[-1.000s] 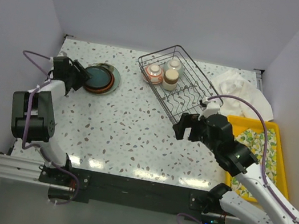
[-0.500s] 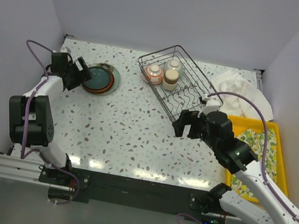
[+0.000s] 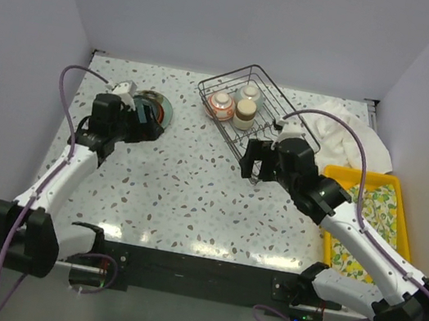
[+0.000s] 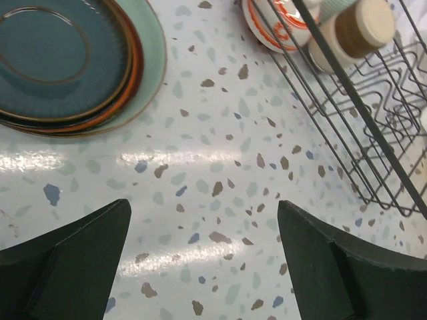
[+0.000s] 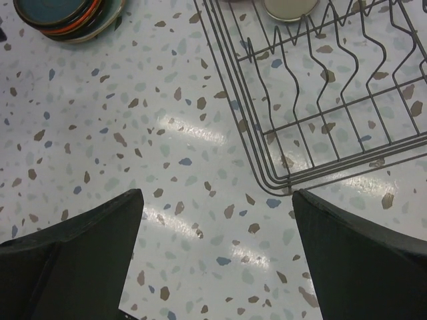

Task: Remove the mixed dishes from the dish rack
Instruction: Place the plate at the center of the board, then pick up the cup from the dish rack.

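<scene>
The dish rack (image 3: 263,128) stands at the back centre, a dark wire basket. In its far end sit a red-patterned bowl (image 3: 221,106) and one cream and brown cup and one pale green cup. A stack of plates (image 3: 157,110), teal on top with an orange-red rim under it, lies on the table to the left. My left gripper (image 3: 145,119) hangs open over bare table just in front of the plates (image 4: 60,60), with the rack (image 4: 373,133) to its right. My right gripper (image 3: 252,165) is open and empty above the table beside the rack's near corner (image 5: 280,187).
A white cloth (image 3: 344,133) lies crumpled to the right of the rack. A yellow tray (image 3: 393,210) holding a leaf-patterned item sits at the right edge. Walls close the table at the back and on both sides.
My left arm has swung from the left edge of the plates to just in front of them, and its jaws have opened wider. My right arm has moved left towards the rack's near corner.
</scene>
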Controlling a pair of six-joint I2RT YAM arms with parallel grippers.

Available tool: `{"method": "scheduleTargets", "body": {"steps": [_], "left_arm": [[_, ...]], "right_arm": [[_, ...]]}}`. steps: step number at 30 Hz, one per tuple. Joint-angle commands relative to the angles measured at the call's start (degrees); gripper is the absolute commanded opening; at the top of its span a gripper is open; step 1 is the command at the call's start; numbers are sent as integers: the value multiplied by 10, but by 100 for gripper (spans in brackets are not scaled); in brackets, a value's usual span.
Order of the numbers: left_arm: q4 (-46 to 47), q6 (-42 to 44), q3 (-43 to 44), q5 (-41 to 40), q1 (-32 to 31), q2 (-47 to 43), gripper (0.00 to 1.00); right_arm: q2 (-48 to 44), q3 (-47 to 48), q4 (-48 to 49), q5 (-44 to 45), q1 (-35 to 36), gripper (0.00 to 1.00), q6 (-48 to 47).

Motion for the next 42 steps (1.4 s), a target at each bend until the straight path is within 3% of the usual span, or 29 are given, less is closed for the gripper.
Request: {"method": "scheduleTargets", "body": {"steps": [1,4,12,24,29,42], "left_arm": [[-15,47,-25,-37,-73,-77,99],[-22,62,-45,-42,-105,-117,100],[-51,76,-67,-16,-107,-177,100],[-60,-20,-127,-84,-107,-336,100],[-102,-23,-110,-99,-107,-350,100],[-58,-4,-96,-50,-109,-303,100]], "right_arm": [[46,51,48,63,-3,99,2],[92,79,52,81,-11,98,-16],[213,181,55,35,-71,99,-78],[408,300,144,1,-111,98,-167],[472,352,133,-4,-114,98,-182],[581,412,164,28,-115,98,-209]]}}
